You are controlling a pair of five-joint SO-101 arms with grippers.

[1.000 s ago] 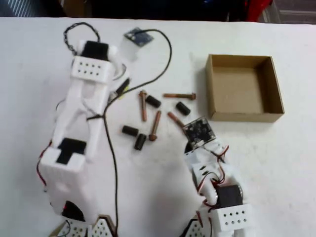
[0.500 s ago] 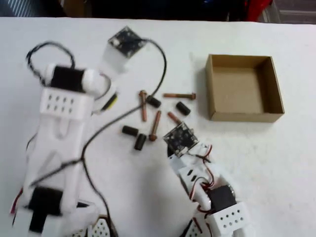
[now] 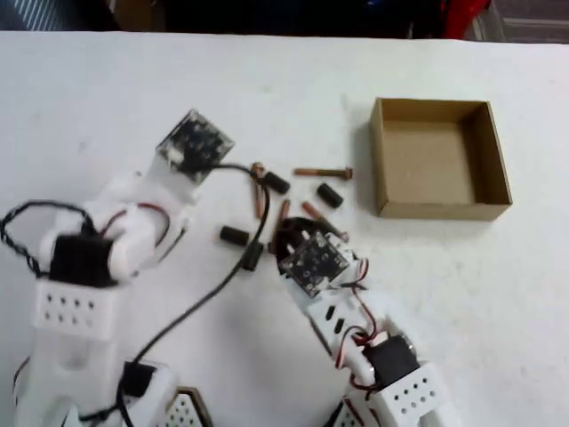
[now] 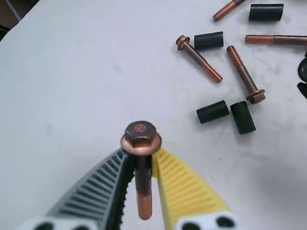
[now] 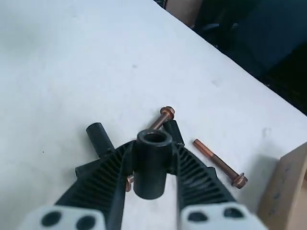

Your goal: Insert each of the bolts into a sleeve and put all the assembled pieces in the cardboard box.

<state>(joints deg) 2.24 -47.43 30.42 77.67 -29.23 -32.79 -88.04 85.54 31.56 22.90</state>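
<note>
Left gripper (image 4: pixel 142 154) pinched bolt (image 4: pixel 140 138), right gripper (image 5: pixel 153 152) pinched sleeve (image 5: pixel 152 165), both over desk (image 3: pixel 444 294). Not mated yet. Loose bolts (image 3: pixel 323 172), loose sleeves (image 3: pixel 234 236) lay mid-desk. Box (image 3: pixel 384 160) near right edge sat empty. Judged: first pair in hand, rest pending.

Bright, even light covers the white desk (image 3: pixel 80 98); soft shadows lie beside the cardboard box (image 3: pixel 440 210); the background is dark.

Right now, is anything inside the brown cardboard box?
The brown cardboard box is open at the top, and the high view shows only its bare floor, with no pieces in it. Its near wall hides a thin strip of floor behind it.
</note>
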